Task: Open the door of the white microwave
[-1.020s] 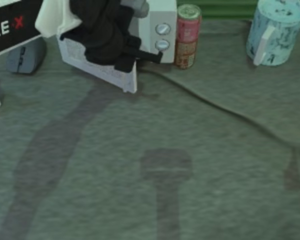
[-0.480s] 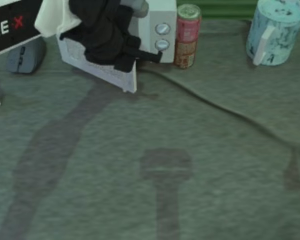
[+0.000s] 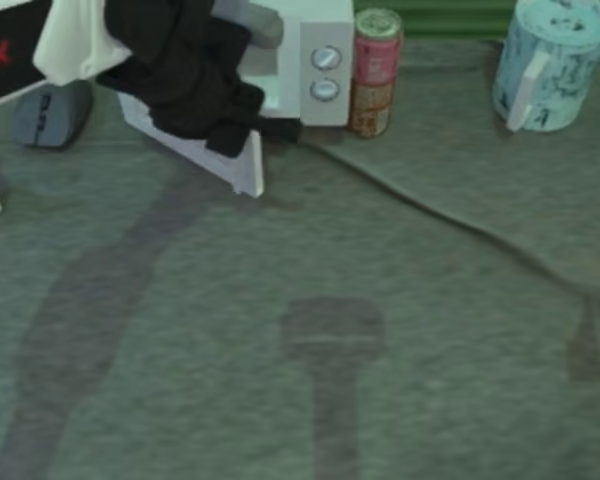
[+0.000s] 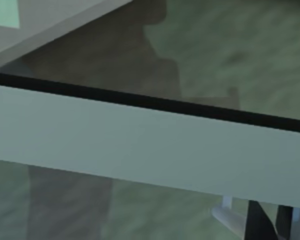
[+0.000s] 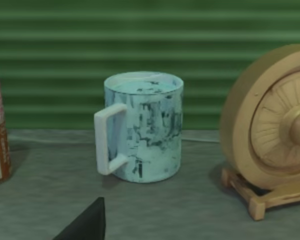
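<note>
The mouse (image 3: 50, 112) lay left of the microwave (image 3: 300, 60). The left gripper (image 3: 275, 128) hung at the door (image 3: 205, 155), which stood swung out from the microwave's front; I couldn't tell its grip. Best to follow the hinge arc. A can (image 3: 376, 70) stood right of it, the mug (image 3: 550, 65) farther; the right arm was unseen.

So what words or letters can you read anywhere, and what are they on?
"X", a red letter on the left arm's black link; the rest is cut off by the picture's left edge.
The red can has label print, too blurred to read.
The white microwave and marbled mug show no text.
</note>
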Robot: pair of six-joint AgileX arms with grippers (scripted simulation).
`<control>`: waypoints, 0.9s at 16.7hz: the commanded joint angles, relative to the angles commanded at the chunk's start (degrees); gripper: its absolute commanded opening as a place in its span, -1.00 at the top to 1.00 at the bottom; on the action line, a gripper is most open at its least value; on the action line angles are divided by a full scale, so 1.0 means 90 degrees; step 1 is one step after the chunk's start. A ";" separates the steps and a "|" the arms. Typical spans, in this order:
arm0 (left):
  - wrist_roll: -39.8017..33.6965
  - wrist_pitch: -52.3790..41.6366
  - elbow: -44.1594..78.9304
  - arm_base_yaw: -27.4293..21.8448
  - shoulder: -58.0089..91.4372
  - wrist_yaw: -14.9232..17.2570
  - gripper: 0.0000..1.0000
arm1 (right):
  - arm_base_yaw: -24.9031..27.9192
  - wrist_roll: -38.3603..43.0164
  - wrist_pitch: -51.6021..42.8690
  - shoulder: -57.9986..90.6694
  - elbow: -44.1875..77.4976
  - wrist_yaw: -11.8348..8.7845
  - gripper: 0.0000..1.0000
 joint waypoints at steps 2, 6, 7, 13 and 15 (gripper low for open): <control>0.0117 0.0020 -0.0077 0.0037 -0.0063 0.0063 1.00 | 0.0000 0.0000 0.0000 0.0000 0.0000 0.0000 -1.00; 0.0117 0.0020 -0.0077 0.0037 -0.0063 0.0063 1.00 | 0.0000 0.0000 0.0000 0.0000 0.0000 0.0000 -1.00; 0.0117 0.0020 -0.0077 0.0037 -0.0063 0.0063 1.00 | 0.0000 0.0000 0.0000 0.0000 0.0000 0.0000 -1.00; 0.0117 0.0020 -0.0077 0.0037 -0.0063 0.0063 1.00 | 0.0000 0.0000 0.0000 0.0000 0.0000 0.0000 -1.00; 0.0117 0.0020 -0.0077 0.0037 -0.0063 0.0063 1.00 | 0.0000 0.0000 0.0000 0.0000 0.0000 0.0000 -1.00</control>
